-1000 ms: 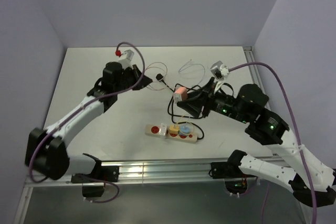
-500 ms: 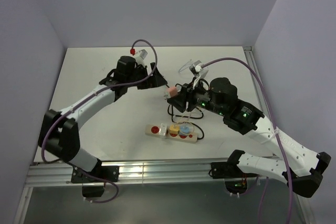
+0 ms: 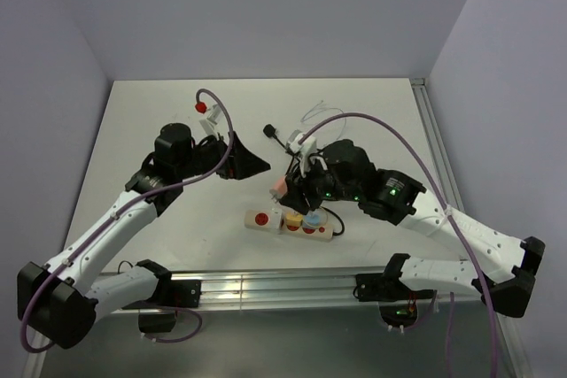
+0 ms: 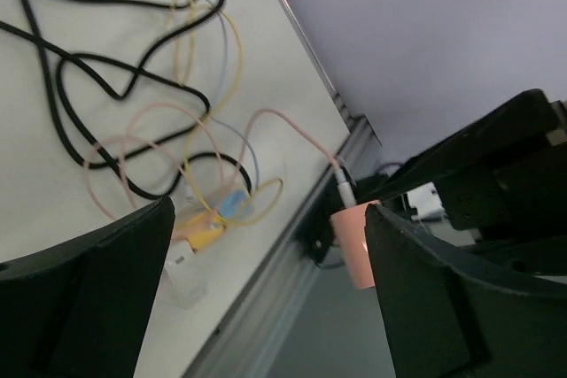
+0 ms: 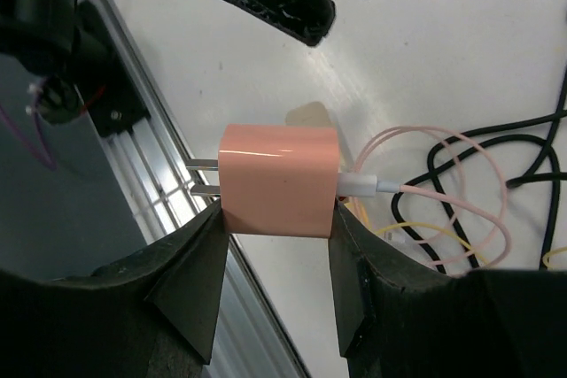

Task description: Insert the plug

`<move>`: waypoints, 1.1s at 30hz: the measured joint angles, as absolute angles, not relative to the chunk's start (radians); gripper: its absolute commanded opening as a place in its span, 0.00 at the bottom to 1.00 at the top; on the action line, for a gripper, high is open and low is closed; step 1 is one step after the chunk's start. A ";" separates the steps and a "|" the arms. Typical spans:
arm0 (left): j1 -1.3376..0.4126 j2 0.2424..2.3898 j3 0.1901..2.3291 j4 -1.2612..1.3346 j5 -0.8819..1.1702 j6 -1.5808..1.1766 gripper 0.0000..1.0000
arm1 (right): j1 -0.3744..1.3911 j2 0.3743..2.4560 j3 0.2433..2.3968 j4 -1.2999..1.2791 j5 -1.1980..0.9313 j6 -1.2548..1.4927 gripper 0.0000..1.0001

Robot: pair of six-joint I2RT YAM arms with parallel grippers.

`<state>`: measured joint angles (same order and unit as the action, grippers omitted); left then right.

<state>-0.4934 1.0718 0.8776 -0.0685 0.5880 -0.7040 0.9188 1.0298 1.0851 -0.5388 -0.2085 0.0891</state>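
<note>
My right gripper (image 3: 282, 189) is shut on the pink plug (image 5: 279, 181), a square charger block; its two metal prongs (image 5: 202, 178) stick out to the left in the right wrist view. A pink cable (image 5: 461, 183) trails from its white connector. The plug (image 3: 278, 187) hangs well above the power strip (image 3: 292, 221), which carries a red switch, a white block, a yellow plug and a blue plug. My left gripper (image 3: 248, 162) stands open and empty to the left of the plug, which shows as a pink block (image 4: 353, 243) between its fingers (image 4: 97, 298).
Black, yellow, blue and pink cables (image 4: 106, 68) lie tangled behind the strip. A black cable end (image 3: 268, 132) rests on the table and thin clear wires (image 3: 321, 114) lie farther back. The aluminium rail (image 3: 292, 286) runs along the table's front edge.
My left gripper has opened and drawn back toward me. My right gripper has carried the pink plug down and left, from mid-table to a place still well above the power strip.
</note>
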 measured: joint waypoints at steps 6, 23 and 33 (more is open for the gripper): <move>-0.525 1.032 0.815 -0.035 0.695 -0.764 0.77 | 1.042 1.074 1.098 -0.564 -0.115 0.050 0.00; -0.657 1.005 0.781 -0.023 0.698 -0.784 0.56 | 1.065 1.078 1.107 -0.554 -0.019 0.043 0.00; -0.682 1.026 0.780 0.030 0.676 -0.863 0.00 | 1.071 1.060 1.106 -0.566 0.037 0.030 0.46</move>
<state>-0.6815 1.0264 0.7799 0.0299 0.6762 -0.8635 1.0714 1.0599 1.1065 -0.5659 0.0368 0.0299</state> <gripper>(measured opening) 0.157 0.516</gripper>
